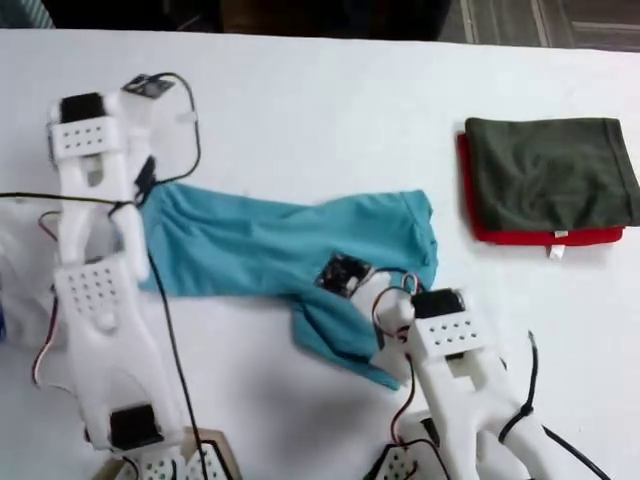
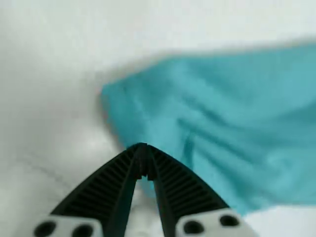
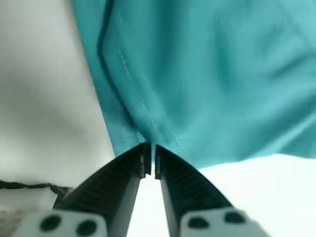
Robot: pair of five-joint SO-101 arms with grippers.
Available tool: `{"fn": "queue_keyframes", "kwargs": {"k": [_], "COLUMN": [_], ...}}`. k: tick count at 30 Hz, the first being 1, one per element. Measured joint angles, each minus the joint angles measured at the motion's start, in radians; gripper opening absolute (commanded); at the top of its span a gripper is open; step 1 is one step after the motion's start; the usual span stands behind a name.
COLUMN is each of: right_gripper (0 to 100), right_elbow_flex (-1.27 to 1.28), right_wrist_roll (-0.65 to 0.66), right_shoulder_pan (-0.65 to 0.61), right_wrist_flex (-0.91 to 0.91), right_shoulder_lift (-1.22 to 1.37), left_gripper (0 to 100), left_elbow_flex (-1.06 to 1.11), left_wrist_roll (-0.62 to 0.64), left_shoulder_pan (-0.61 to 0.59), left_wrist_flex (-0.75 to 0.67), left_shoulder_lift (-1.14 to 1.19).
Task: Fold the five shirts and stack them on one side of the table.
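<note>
A teal shirt (image 1: 250, 240) on the tabletop (image 1: 320, 90) is pinched at one end between the left jaws, its hem between the right jaws.

You'll find no readable text here: the small white tag (image 1: 556, 250) on the folded red shirt (image 1: 540, 237) (beneath the dark green shirt (image 1: 550, 175)) is too small to make out.
</note>
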Motion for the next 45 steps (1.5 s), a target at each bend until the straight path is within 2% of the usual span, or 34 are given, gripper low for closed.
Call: {"fn": "queue_keyframes", "kwargs": {"k": [6, 11, 14, 19, 27, 30, 35, 38, 41, 45], "right_gripper": [2.4, 2.4, 2.4, 2.4, 2.4, 2.4, 2.4, 2.4, 2.4, 2.4], "right_elbow_flex": [-0.150, -0.238, -0.287, -0.348, -0.351, -0.351, -0.351, -0.351, -0.351, -0.351], "right_wrist_roll": [-0.043, -0.064, -0.064, -0.064, -0.064, -0.064, -0.064, -0.064, -0.081, -0.186], "right_shoulder_pan": [0.002, 0.003, 0.002, 0.003, 0.002, 0.002, 0.002, 0.002, 0.002, 0.038], "right_wrist_flex": [0.074, 0.081, 0.101, 0.147, 0.149, 0.149, 0.149, 0.149, 0.144, 0.075], "right_shoulder_lift": [0.000, 0.000, 0.000, 0.000, 0.000, 0.000, 0.000, 0.000, 0.000, 0.000], "left_gripper": [3, 3, 3, 3, 3, 3, 3, 4, 12, 16], "left_elbow_flex": [0.509, 0.876, 0.953, 0.858, 0.466, 0.316, 0.084, -0.002, -0.005, 0.144], "left_wrist_roll": [-0.084, -0.232, -0.299, -0.324, -0.288, -0.285, -0.250, -0.242, -0.241, -0.241], "left_shoulder_pan": [-0.114, -0.285, -0.361, -0.499, -0.763, -0.806, -0.801, -0.747, -0.672, -0.532], "left_wrist_flex": [-0.037, -0.255, -0.339, -0.370, -0.381, -0.322, -0.130, -0.020, -0.002, 0.000], "left_shoulder_lift": [-0.310, -0.402, -0.388, -0.293, -0.212, -0.212, -0.212, -0.212, -0.215, -0.295]}}
